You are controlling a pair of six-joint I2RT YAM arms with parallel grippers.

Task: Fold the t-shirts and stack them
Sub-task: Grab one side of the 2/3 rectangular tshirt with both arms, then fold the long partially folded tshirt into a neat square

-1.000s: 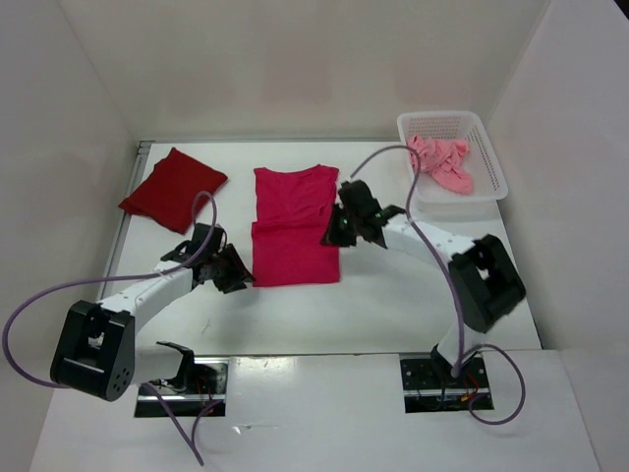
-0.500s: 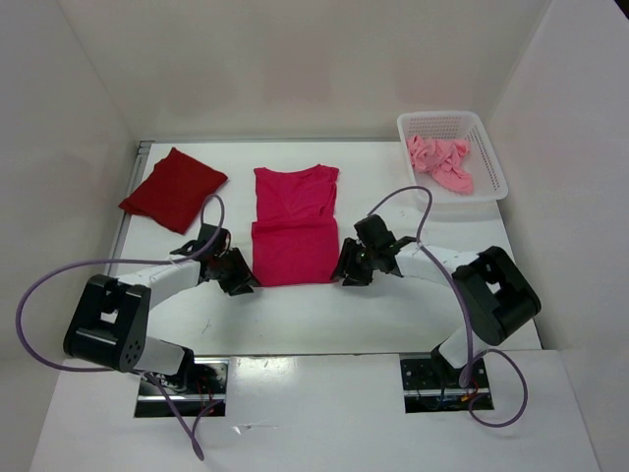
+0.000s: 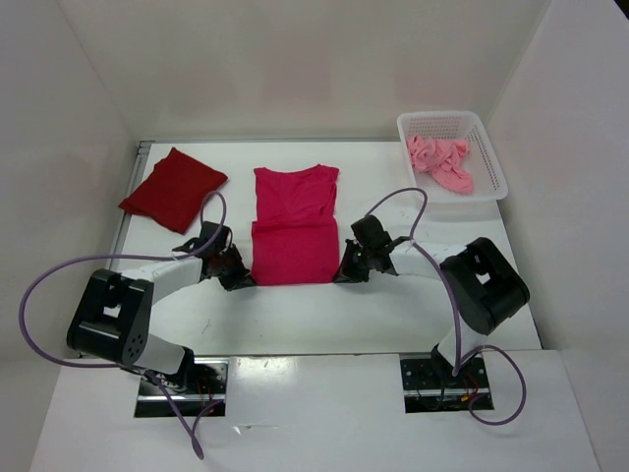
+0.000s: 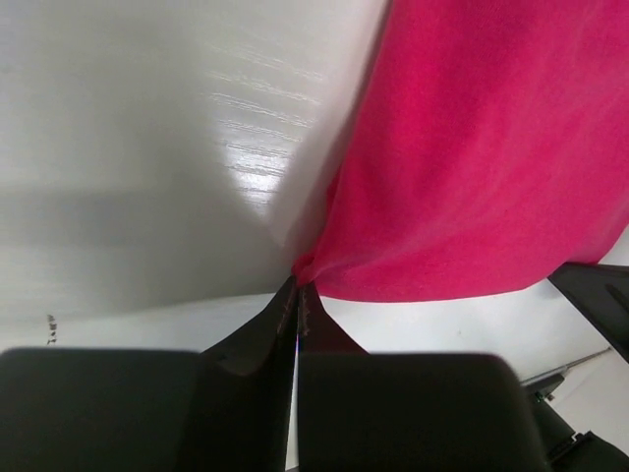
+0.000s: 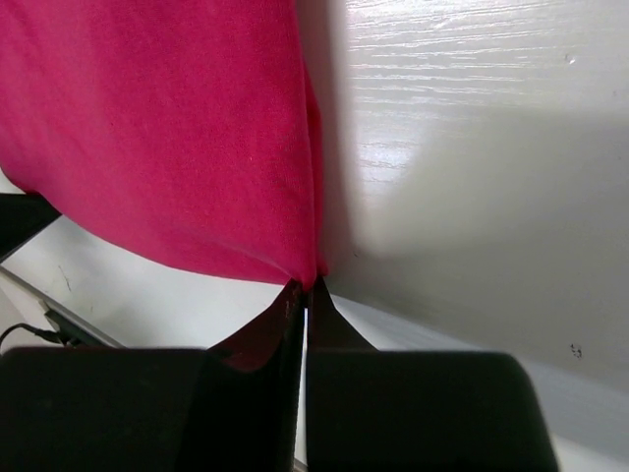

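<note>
Both pincers at the hem: my left pincer [image 3: 246,281] and right pincer [image 3: 344,274] nip the two near corners of the magenta shirt [image 3: 295,231]. The jaws are closed tight, with a pinch of cloth caught at each tip. The shirt lies flat, left of the basket [image 3: 488,147], with a crease across its middle. The red shirt [image 3: 174,189], folded, sits farther left of the basket, and the salmon shirt [image 3: 442,162] is crumpled inside it. The step in hand looks to be the next fold. To do it well, I judge, both corners should rise together and level, then travel toward the collar at one pace. They should land edge on edge, so the hem neither skews nor drags the layer beneath.
</note>
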